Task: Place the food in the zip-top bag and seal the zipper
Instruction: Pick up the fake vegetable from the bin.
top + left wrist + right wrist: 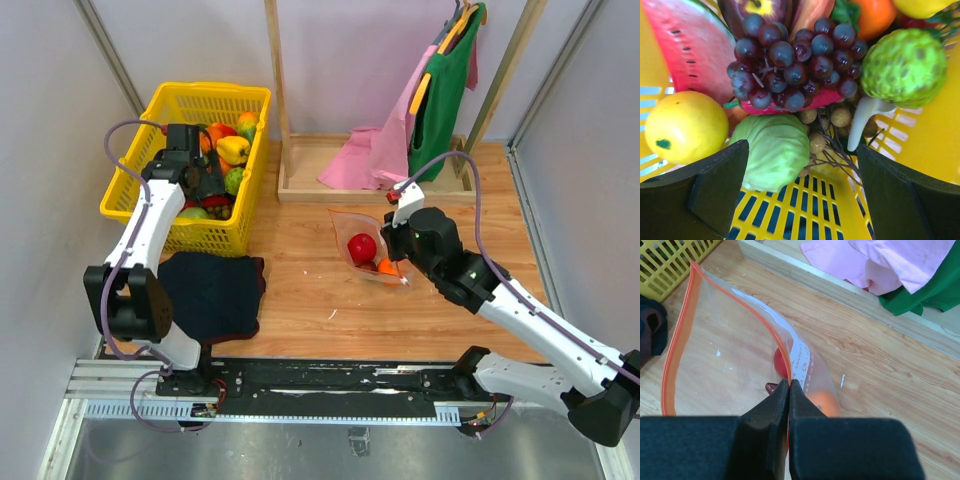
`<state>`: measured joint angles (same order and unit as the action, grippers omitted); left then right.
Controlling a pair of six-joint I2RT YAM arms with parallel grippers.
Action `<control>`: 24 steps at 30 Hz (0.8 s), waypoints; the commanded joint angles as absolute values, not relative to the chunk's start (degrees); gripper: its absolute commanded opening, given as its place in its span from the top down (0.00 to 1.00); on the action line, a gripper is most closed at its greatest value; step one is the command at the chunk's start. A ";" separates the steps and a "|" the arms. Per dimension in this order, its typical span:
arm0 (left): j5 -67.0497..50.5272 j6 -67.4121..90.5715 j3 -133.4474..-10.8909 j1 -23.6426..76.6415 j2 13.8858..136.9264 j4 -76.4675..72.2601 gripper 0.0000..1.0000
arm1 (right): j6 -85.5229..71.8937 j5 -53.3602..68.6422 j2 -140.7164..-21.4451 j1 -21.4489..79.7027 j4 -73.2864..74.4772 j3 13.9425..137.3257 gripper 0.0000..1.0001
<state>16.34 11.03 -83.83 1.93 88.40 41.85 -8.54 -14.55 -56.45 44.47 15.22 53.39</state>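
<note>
The food lies heaped in a yellow basket (130, 195): purple grapes (795, 65), a pale green cabbage (775, 150), a yellow fruit (685, 125), a watermelon slice (695, 50) and a bumpy green fruit (905, 65). My left gripper (802, 190) hangs open inside the basket just above the cabbage, holding nothing; from above it shows at the basket's middle (205, 185). The clear zip-top bag (725, 360) stands open on the table, with a red apple (362, 246) and an orange (387, 266) inside. My right gripper (789, 382) is shut on the orange zipper (742, 297), holding the mouth up.
A dark cloth (212, 290) lies in front of the basket. Behind the bag stands a wooden rack (300, 180) with a pink garment (380, 150) and a green one (445, 95) hanging from it. Walls close in on both sides.
</note>
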 commanded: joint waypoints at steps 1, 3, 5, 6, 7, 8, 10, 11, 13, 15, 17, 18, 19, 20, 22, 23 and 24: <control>15.47 10.35 -82.37 0.24 91.59 42.02 0.08 | -9.48 -14.15 -56.60 42.94 13.61 53.27 0.99; 15.71 10.57 -81.25 -0.50 92.46 41.86 0.09 | -9.58 -14.07 -56.60 42.94 13.34 53.02 0.99; 15.89 10.67 -80.33 -0.98 93.05 41.61 0.09 | -9.75 -13.83 -56.67 42.90 13.06 52.77 0.99; 16.03 10.65 -79.94 -1.15 93.34 41.46 0.09 | -9.83 -13.69 -56.69 42.97 12.95 52.66 0.99; 16.00 10.59 -79.50 -1.22 93.82 41.48 0.09 | -9.92 -13.57 -56.84 42.96 12.80 52.57 0.99; 15.70 10.49 -79.21 -1.23 94.41 41.53 0.09 | -10.00 -13.47 -56.86 42.91 12.75 52.58 0.99; 14.87 10.37 -78.31 -1.23 95.55 41.59 0.09 | -10.02 -13.16 -57.02 42.94 12.58 52.52 0.99; 14.97 10.37 -77.89 -1.25 96.14 41.57 0.09 | -10.02 -13.06 -57.12 42.92 12.65 52.56 0.99; 15.55 10.44 -77.49 -1.23 97.14 41.81 0.10 | -10.09 -12.84 -56.97 42.90 12.43 52.36 0.99; 15.82 10.52 -77.36 -1.23 98.07 42.04 0.12 | -10.27 -12.59 -56.80 42.96 12.24 52.20 0.99; 15.91 10.59 -77.29 -1.23 99.08 42.37 0.13 | -10.37 -12.57 -56.57 42.90 12.07 51.97 0.99; 16.03 10.63 -77.27 -1.23 99.70 42.63 0.13 | -10.39 -12.57 -56.55 42.95 12.09 51.89 0.99; 16.01 10.68 -77.37 -1.23 100.39 43.01 0.13 | -10.45 -12.57 -56.52 42.95 12.10 51.82 0.99; 15.88 10.72 -77.48 -1.23 100.98 43.39 0.13 | -10.46 -12.56 -56.51 42.91 12.13 51.78 0.99; 15.74 10.66 -77.66 -1.23 102.09 43.82 0.13 | -10.54 -12.49 -56.48 42.98 12.05 51.80 0.99; 15.73 10.64 -77.61 -1.23 102.53 43.96 0.14 | -10.61 -12.42 -56.51 42.91 12.06 51.77 0.99; 15.79 10.59 -77.71 -1.23 102.90 44.21 0.17 | -10.63 -12.38 -56.51 42.97 12.04 51.78 0.99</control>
<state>19.40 9.19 -79.05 -1.19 99.44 39.92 -9.65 -12.99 -56.90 44.47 13.50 52.40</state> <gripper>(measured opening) 0.866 0.014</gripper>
